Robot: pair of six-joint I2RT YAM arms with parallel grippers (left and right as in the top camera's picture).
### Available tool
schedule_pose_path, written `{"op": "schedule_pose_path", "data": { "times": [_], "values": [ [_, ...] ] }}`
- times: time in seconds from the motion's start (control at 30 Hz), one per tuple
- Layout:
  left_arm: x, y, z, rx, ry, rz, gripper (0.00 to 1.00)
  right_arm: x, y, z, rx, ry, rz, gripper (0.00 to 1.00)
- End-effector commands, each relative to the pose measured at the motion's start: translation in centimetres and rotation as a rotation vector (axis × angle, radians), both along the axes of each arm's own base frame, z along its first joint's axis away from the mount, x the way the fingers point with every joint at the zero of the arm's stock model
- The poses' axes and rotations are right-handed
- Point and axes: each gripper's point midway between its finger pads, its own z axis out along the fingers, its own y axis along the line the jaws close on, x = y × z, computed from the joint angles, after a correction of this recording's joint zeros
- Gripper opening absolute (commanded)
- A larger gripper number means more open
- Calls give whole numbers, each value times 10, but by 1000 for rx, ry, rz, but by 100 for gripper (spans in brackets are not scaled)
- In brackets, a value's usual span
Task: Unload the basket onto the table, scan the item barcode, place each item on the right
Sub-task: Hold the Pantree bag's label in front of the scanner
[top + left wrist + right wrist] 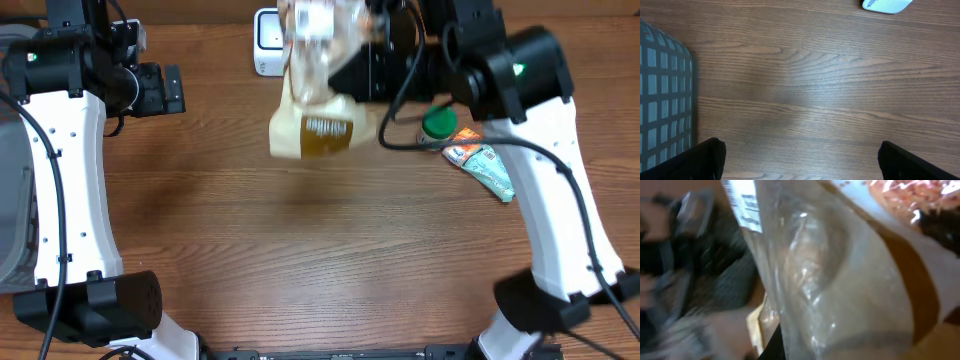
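A brown patch with white lettering sits on the yellowish lower end of a clear plastic bag in the overhead view. The lettering shows, but no words in it can be made out. A white label, badly blurred, sits near the bag's upper end. In the right wrist view, a white printed label on the bag carries several lines of dark print, too blurred to read. A teal and orange packet, also in the overhead view, bears printing too small to read. No word, brand or number is legible in any view.
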Motion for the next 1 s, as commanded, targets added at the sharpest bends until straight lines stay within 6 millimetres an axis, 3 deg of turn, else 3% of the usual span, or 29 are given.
{"op": "schedule_pose_path", "data": {
  "times": [0.0,0.03,0.13,0.37,0.47,0.77,0.87,0.97],
  "values": [
    [1,-2,-3,-1,8,-20,100,70,-33,-31,-374,-211,-230,4],
    [1,-2,-3,-1,8,-20,100,97,-41,-42,-503,-287,-318,4],
    [1,-2,-3,-1,8,-20,100,139,-36,-61,-724,-439,-314,4],
    [1,-2,-3,-1,8,-20,99,201,-3,-111,-1256,-715,32,4],
    [1,-2,-3,-1,8,-20,100,221,10,-124,-1278,-781,29,4],
    [1,-2,-3,-1,8,-20,100,257,36,-158,-1203,-892,-99,4],
    [1,-2,-3,-1,8,-20,100,256,50,-180,-1230,-896,-48,4],
    [1,-2,-3,-1,8,-20,100,250,61,-184,-1239,-906,-16,4]
  ]
}}
